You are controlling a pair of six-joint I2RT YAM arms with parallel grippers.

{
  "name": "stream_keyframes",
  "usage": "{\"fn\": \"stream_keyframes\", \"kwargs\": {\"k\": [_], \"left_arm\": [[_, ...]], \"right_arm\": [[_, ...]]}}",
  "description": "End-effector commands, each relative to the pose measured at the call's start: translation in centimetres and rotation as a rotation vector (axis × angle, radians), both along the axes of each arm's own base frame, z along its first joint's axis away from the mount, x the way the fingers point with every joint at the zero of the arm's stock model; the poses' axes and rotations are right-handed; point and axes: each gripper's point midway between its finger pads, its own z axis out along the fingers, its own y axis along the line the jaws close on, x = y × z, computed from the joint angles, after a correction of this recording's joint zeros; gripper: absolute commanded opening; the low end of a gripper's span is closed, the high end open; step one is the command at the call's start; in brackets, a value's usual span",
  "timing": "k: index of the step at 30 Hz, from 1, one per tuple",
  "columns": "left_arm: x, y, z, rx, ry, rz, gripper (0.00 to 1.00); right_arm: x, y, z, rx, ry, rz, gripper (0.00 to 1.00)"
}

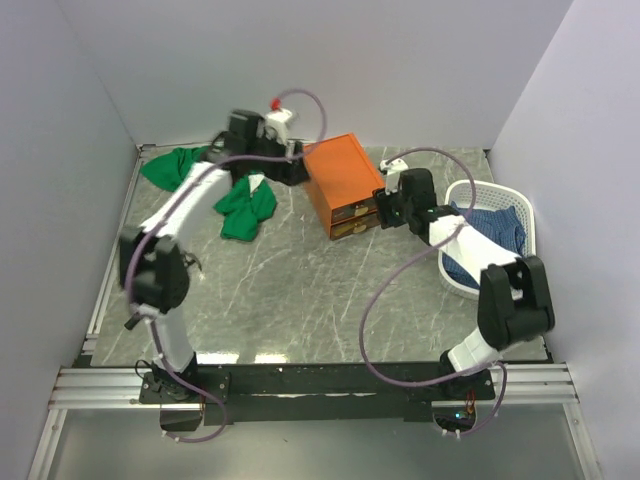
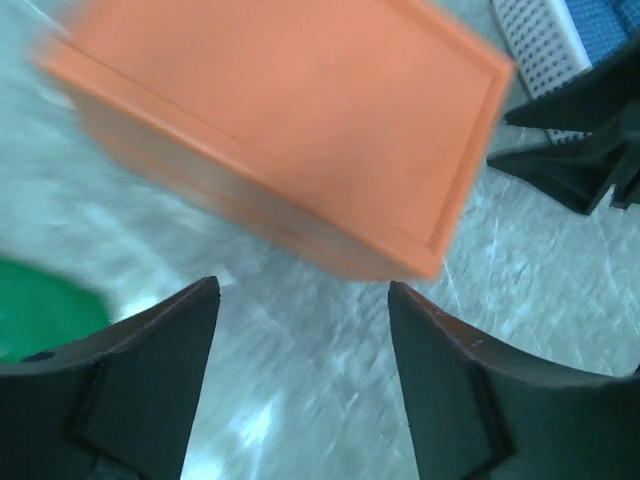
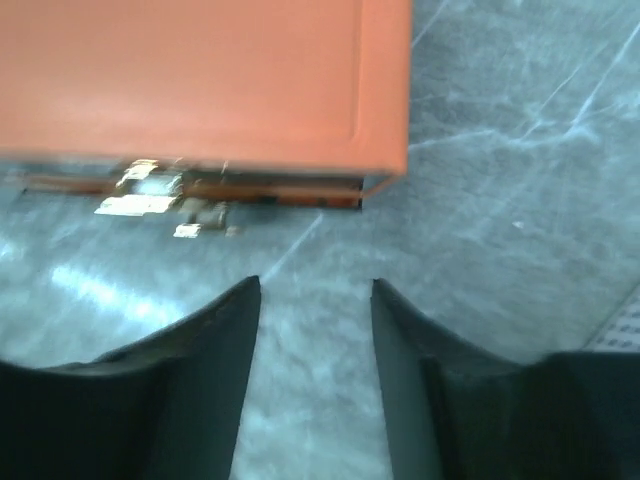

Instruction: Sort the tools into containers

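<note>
The orange box (image 1: 338, 176) stands at the back middle of the table, and its two drawers (image 1: 354, 219) face the front and look pushed in. A loose tool lies on the table at the left, partly hidden under my left arm. My left gripper (image 1: 296, 168) is open and empty at the box's left side; in the left wrist view the box (image 2: 290, 120) lies just beyond the open gripper (image 2: 303, 290). My right gripper (image 1: 384, 206) is open and empty by the box's right front corner. In the right wrist view it (image 3: 315, 285) hovers over bare table in front of the drawer front (image 3: 190, 192).
A white basket (image 1: 463, 283) holding blue cloth (image 1: 490, 230) stands at the right. Green cloth lies at the back left. White walls close in the table on three sides. The right arm's black gripper (image 2: 580, 150) shows in the left wrist view.
</note>
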Motion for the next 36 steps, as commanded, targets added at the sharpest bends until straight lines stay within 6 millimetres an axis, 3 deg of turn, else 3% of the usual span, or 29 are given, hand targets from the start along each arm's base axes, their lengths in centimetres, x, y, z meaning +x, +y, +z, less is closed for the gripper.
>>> {"fn": "stream_keyframes", "kwargs": {"k": [1, 2, 3, 4, 5, 6, 7, 8, 9, 10, 11, 13, 16, 21, 31, 36], "left_arm": [[-2.8, 9.7, 6.5, 0.141, -0.116, 0.054, 0.76], [-2.5, 14.2, 5.6, 0.200, -0.111, 0.069, 0.75], [-3.3, 16.5, 4.4, 0.244, -0.068, 0.057, 0.73], [-5.3, 18.7, 2.3, 0.298, 0.037, 0.036, 0.73], [-6.0, 23.0, 0.7, 0.413, 0.042, 0.021, 0.73], [-7.2, 24.9, -0.8, 0.473, 0.080, -0.002, 0.73], [-9.9, 26.8, -3.4, 0.536, 0.167, -0.033, 0.73], [-11.3, 30.3, -5.0, 0.646, 0.190, -0.047, 0.73], [-12.8, 31.8, -6.1, 0.688, 0.222, -0.060, 0.73], [-15.6, 32.7, -8.1, 0.710, 0.282, -0.083, 0.73], [-16.5, 35.0, -8.6, 0.748, 0.291, -0.060, 0.72], [-19.0, 36.8, -10.2, 0.760, 0.345, -0.032, 0.72], [-20.6, 39.0, -11.2, 0.788, 0.378, 0.007, 0.72], [-22.2, 41.0, -12.9, 0.820, 0.426, 0.026, 0.71], [-24.0, 40.6, -16.5, 0.808, 0.471, -0.013, 0.69], [-23.5, 41.3, -18.2, 0.854, 0.434, 0.027, 0.64]], "right_arm": [[-3.1, -0.1, 2.7, 0.025, 0.021, 0.042, 0.60], [-3.5, -0.1, 2.7, 0.027, 0.034, 0.044, 0.61], [-3.9, -0.1, 2.4, 0.029, 0.056, 0.044, 0.65], [-4.2, 0.0, 2.3, 0.042, 0.066, 0.045, 0.66], [-4.4, 0.0, 2.4, 0.048, 0.066, 0.046, 0.67], [-4.5, 0.0, 2.5, 0.055, 0.064, 0.044, 0.67], [-4.7, 0.3, 2.6, 0.068, 0.065, 0.046, 0.68], [-4.7, 0.3, 2.9, 0.074, 0.061, 0.049, 0.68], [-4.9, 0.4, 3.0, 0.079, 0.068, 0.051, 0.68], [-4.9, 0.6, 3.0, 0.087, 0.072, 0.058, 0.68], [-4.9, 0.6, 3.0, 0.088, 0.071, 0.061, 0.68], [-4.7, 0.8, 3.1, 0.088, 0.062, 0.067, 0.68], [-4.4, 0.7, 2.9, 0.090, 0.067, 0.064, 0.68], [-4.5, 1.2, 2.4, 0.100, 0.094, 0.089, 0.68], [-3.1, 1.0, 3.2, 0.072, 0.078, 0.103, 0.68], [-2.9, 1.0, 3.4, 0.067, 0.074, 0.105, 0.68]]}}
